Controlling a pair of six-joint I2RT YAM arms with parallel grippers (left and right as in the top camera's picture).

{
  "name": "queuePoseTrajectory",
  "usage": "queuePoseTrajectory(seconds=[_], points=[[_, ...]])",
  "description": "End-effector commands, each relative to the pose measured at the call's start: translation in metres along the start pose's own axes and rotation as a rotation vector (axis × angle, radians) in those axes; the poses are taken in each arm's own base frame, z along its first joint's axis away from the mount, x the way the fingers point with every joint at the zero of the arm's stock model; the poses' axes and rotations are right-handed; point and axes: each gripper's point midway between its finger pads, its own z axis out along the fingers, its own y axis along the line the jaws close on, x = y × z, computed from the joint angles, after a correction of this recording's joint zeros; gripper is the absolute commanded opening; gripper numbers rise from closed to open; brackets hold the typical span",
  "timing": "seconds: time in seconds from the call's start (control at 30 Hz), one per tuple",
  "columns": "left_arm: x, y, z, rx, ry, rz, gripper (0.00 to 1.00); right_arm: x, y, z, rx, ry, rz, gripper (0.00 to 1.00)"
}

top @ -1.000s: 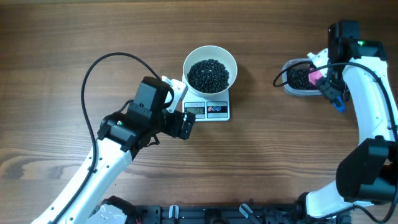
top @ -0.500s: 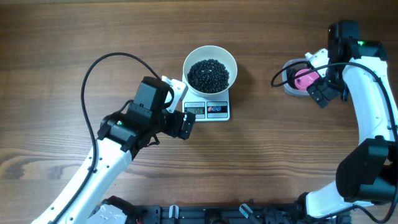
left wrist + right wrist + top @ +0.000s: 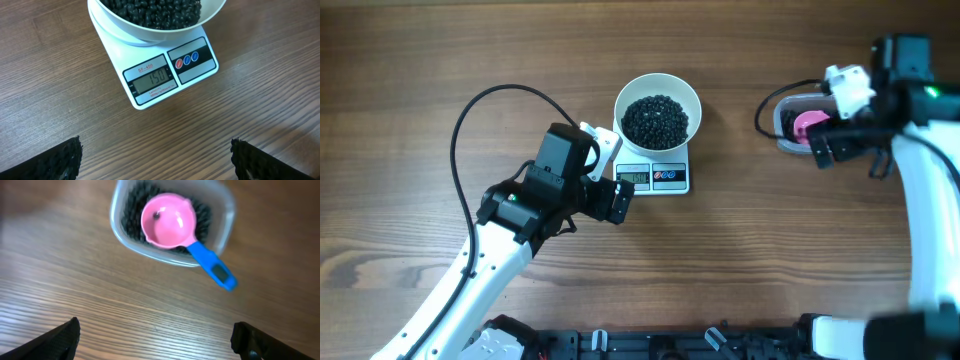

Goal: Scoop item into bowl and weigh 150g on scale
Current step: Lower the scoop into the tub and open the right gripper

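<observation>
The white bowl [image 3: 692, 95] sits on the scale [image 3: 670, 177], heaped with black beans [image 3: 655, 120]. From the left wrist, the bowl [image 3: 125, 30] and its beans [image 3: 150, 10] are at the top, and the scale [image 3: 195, 60] reads 150. My left gripper [image 3: 615, 168] [image 3: 156, 160] stands open just off the scale's near-left corner, over bare wood. My right gripper [image 3: 833, 115] [image 3: 155, 340] is open and empty, just beside the clear tub [image 3: 222, 210]. A pink scoop [image 3: 167, 220] with a blue handle [image 3: 212, 267] lies in the tub on more beans [image 3: 130, 215].
The clear tub [image 3: 785, 135] stands at the right of the wooden table, with the pink scoop [image 3: 807, 123] inside it. A black cable [image 3: 480, 110] loops over the table left of the scale.
My right gripper has opened, let the pink scoop go into the tub, and risen a little. The left arm, bowl and scale have not moved.
</observation>
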Motion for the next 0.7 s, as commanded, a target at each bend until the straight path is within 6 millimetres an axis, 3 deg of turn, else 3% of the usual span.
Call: queuePoseTrajectory(seconds=[0.0,0.23,0.4,0.53,0.57,0.6,0.67], points=[[-0.007,-0.001,-0.003,-0.002,-0.017,0.003,1.0,0.0,0.011,-0.052,-0.013,-0.158,0.107,1.0],[-0.007,-0.001,-0.003,-0.002,-0.017,0.003,1.0,0.026,0.035,-0.114,-0.064,-0.314,0.223,1.0],[-0.007,-0.001,-0.003,-0.002,-0.017,0.003,1.0,0.045,0.042,-0.132,-0.074,-0.34,0.338,1.0],[-0.007,-0.001,-0.003,-0.002,-0.017,0.003,1.0,0.046,0.043,-0.135,-0.072,-0.35,0.343,1.0],[-0.007,-0.001,-0.003,-0.002,-0.017,0.003,1.0,0.047,0.043,-0.134,-0.074,-0.344,0.342,0.79],[-0.007,-0.001,-0.003,-0.002,-0.017,0.003,1.0,0.049,0.044,-0.133,-0.076,-0.333,0.342,0.65],[-0.007,-0.001,-0.003,-0.002,-0.017,0.003,1.0,0.054,0.047,-0.13,-0.084,-0.302,0.343,0.67]])
